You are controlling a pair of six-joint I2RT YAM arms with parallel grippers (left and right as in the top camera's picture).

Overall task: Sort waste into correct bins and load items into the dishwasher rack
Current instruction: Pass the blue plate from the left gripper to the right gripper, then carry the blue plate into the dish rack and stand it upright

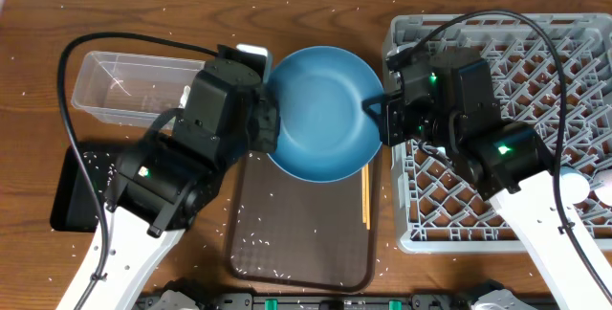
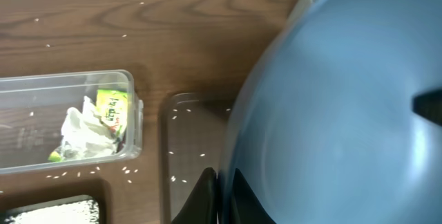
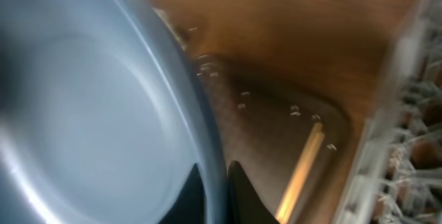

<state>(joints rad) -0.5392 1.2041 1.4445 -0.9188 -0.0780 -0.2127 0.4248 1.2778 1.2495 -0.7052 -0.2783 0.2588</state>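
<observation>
Left end effector point(image 1: 273, 124): clenched on plate point(image 1: 320, 109) rim, 9 o'clock side.
Right end effector point(image 1: 375, 111): clenched on rim, 3 o'clock side.
Plate: over tray point(image 1: 296, 243), at rack's point(image 1: 574, 25) 9 o'clock.

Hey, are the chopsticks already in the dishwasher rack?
No, the chopsticks lie on the right edge of the brown tray, just outside the rack.
</observation>
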